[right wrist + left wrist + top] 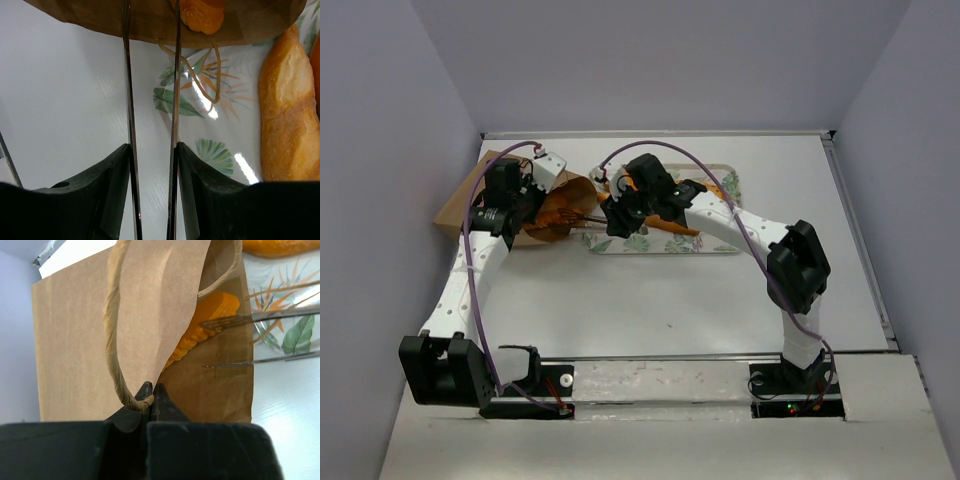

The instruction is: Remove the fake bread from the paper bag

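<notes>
- The paper bag lies on its side on the white tabletop, at the upper left of the top view, with its mouth facing the tray.
- The left end effector is fully closed, pinching the bag's upper lip together with the foot of the handle. This appears intended to lift the top wall, hold the mouth open and keep the bag from sliding.
- The right end effector carries two long thin metal prongs. They stand parted, with bare tabletop showing between them.
- Their tips reach into the bag mouth, and nothing is visibly clamped. The upper prong lies across the loaf in the left wrist view. Whether the prongs straddle the loaf I cannot tell.
- The fake bread is inside the bag, lying slantwise with its rounded end near the opening.
- A loaf on the tray rests at the right of the right wrist view, outside the bag.
- Materials:
  - The bag is matt brown kraft paper, creased, with a twisted paper-cord handle.
  - The loaf in the bag is glossy golden-orange, long and ridged crosswise.
  - The tray is shiny and rectangular, printed with leaves.
- Judgement: extraction of this loaf is not yet done.
</notes>
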Robot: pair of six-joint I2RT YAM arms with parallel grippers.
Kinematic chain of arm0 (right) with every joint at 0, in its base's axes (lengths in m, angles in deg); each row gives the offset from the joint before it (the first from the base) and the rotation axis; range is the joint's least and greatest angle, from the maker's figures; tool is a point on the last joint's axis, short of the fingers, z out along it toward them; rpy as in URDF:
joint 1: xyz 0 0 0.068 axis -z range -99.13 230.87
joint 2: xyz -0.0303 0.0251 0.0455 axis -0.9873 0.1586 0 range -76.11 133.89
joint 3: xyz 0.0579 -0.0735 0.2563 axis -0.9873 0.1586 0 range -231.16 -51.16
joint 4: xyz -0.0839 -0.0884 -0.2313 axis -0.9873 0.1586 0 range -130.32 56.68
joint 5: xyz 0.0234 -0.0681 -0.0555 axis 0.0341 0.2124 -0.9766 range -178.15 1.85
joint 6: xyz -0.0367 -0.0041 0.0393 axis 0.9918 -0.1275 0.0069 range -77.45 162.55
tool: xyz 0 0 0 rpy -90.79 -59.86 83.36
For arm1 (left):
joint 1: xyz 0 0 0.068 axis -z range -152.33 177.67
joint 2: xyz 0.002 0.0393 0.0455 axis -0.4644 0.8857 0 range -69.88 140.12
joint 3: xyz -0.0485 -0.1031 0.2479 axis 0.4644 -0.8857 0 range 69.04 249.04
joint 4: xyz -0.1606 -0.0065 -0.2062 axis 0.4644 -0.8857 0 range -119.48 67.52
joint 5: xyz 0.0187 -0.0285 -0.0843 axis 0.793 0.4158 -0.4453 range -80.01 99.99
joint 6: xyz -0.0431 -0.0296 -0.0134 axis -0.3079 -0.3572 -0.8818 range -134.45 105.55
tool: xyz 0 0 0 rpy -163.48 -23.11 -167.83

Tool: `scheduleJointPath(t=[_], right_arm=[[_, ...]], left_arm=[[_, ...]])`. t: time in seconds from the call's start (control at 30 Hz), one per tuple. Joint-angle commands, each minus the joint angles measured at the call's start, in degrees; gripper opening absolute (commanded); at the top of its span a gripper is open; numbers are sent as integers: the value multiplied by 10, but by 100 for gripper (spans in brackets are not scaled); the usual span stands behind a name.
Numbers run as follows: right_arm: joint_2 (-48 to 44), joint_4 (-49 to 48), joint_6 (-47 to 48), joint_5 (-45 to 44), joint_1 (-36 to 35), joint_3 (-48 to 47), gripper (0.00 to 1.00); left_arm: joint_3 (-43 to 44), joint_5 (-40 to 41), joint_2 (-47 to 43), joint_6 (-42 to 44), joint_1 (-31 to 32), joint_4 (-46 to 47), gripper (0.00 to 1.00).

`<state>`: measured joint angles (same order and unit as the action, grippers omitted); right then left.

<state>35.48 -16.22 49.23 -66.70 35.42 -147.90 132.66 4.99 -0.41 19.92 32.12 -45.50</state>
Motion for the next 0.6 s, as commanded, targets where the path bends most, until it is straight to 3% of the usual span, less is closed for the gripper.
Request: scheduleJointPath(t=[0.0,0.2,0.57], right_arm=[[3,-38,18,-14,-1,-43,47],[20,-37,26,-18,-1,-39,50],[57,-20,55,-68,-1,-125,53]], left_arm=[[-16,8,-27,30,1,6,0],[-20,3,-27,32,2,11,0],[-7,3,-21,41,2,18,0]])
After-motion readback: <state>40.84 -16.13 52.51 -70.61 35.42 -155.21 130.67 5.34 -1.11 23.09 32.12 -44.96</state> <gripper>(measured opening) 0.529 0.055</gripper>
